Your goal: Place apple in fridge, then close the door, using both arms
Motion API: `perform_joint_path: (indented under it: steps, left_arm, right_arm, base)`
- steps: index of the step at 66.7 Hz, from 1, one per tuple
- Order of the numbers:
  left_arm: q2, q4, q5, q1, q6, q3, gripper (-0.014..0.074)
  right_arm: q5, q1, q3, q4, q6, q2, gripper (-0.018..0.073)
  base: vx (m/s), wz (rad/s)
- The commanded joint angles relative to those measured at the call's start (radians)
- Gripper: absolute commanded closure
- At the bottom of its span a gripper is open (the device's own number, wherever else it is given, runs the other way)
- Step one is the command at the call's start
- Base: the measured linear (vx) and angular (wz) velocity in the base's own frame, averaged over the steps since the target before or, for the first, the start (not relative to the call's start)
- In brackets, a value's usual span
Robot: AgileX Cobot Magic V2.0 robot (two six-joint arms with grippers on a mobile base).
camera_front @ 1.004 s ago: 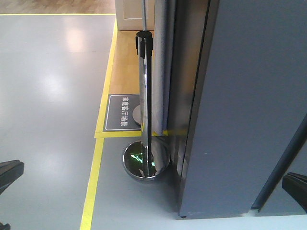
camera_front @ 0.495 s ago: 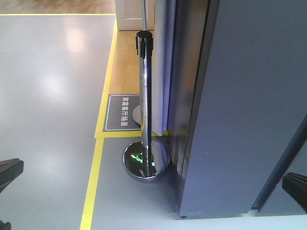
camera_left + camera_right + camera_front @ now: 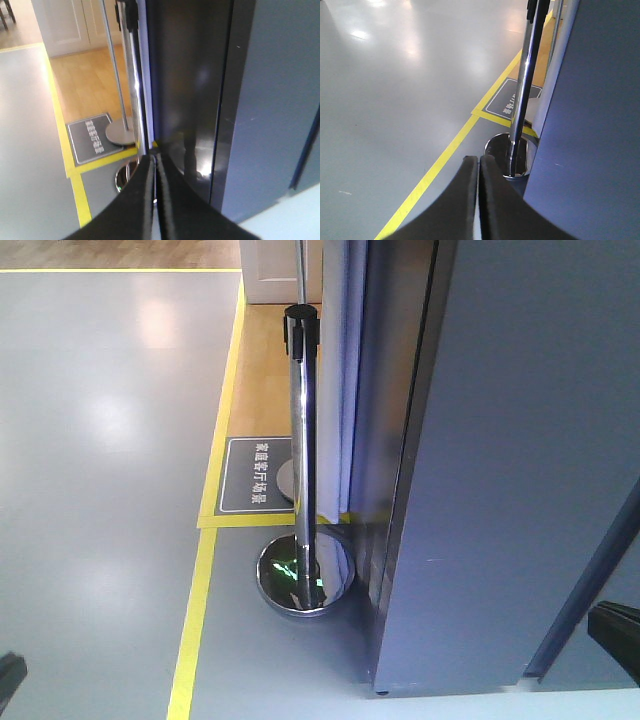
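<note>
1. Well, the apple shows in none of the views, so where it lies relative to either hand cannot be told.
2. The left gripper (image 3: 155, 200) has its two black fingers pressed together with only a thin seam between them — clenched on nothing visible. Just past its tips rises the dark, glossy edge of the fridge (image 3: 190, 90), with a matte grey-blue panel to the right of it.
3. The right gripper (image 3: 479, 200) is likewise clenched, its smooth black fingers meeting along a narrow line, with nothing seen between them. It hangs over the floor (image 3: 395, 100), with the grey panel close on its right.
4. From the front view, the fridge (image 3: 395, 390) stands as a tall dark strip with a faint blue-lit seam at its left edge; whether the door is fully closed cannot be told.
5. A chrome stanchion post (image 3: 302, 440) — round, mirror-bright, black-capped — rises from a domed polished base just beside the fridge's lower left corner.
6. The floor (image 3: 100, 490) is smooth, glossy grey, crossed by yellow tape lines (image 3: 195, 620); beyond them lies warm wood flooring with a dark floor sign (image 3: 255, 475) bearing white characters.
</note>
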Motion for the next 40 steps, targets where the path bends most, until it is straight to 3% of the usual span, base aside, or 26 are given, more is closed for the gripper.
perform_joint_path:
  steps: [1,26,40]
  left_arm:
    - [-0.064,0.021,-0.152,0.012,-0.031,0.055,0.0603]
    - [-0.233,0.072,-0.029,0.238,-0.028,0.059,0.0602]
    - [-0.248,0.070,-0.021,0.300,-0.032,0.059,0.0602]
  right_arm:
    - [-0.042,-0.003,-0.025,0.040,-0.002,0.007,0.0564]
    - [-0.042,-0.003,-0.025,0.040,-0.002,0.007,0.0564]
    - [-0.041,-0.003,-0.025,0.040,-0.002,0.007,0.0564]
  base:
    - [0.00,0.00]
    - [0.00,0.00]
    - [0.00,0.00]
